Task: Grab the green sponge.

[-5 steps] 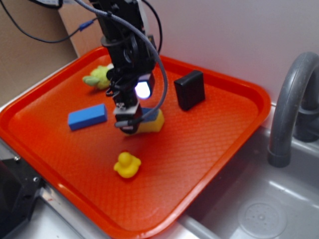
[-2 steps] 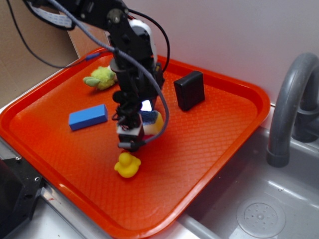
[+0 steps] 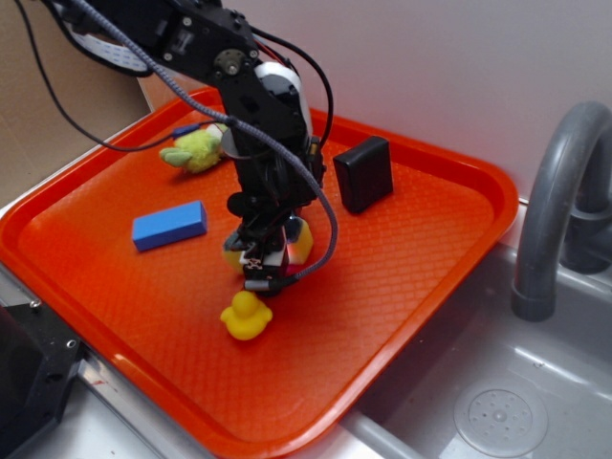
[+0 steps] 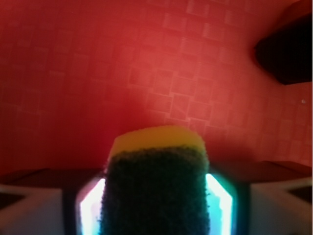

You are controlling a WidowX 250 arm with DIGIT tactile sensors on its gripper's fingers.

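The wavy-sided yellow foam sponge with a dark green scouring layer (image 4: 155,181) sits near the centre of the exterior frame, with the textured red-orange plastic tray (image 3: 402,287) around it, and fills the lower middle of the wrist frame. The black robot tool (image 3: 263,258) stands over it, its two pale fingers (image 4: 230,203) at the sponge's left and right sides, closing on it; whether the sponge is lifted off the tray cannot be told.

The sponge looks light and soft. Foam of this kind probably gives under pressure, so a hold across the narrow waist, where the tool is closing, seems sound, and the rough green layer should resist slipping. A grip that squeezes too hard would likely only deform it, not harm it.

Around it lie a flat blue rectangular block (image 3: 169,225) at centre left, a small glossy yellow rubber duck (image 3: 246,316) just below the tool, a matt black box (image 3: 363,173) toward the upper right, and a fuzzy light-green plush toy (image 3: 196,150) at upper left. A grey curved tap (image 3: 555,210) rises at the right edge.
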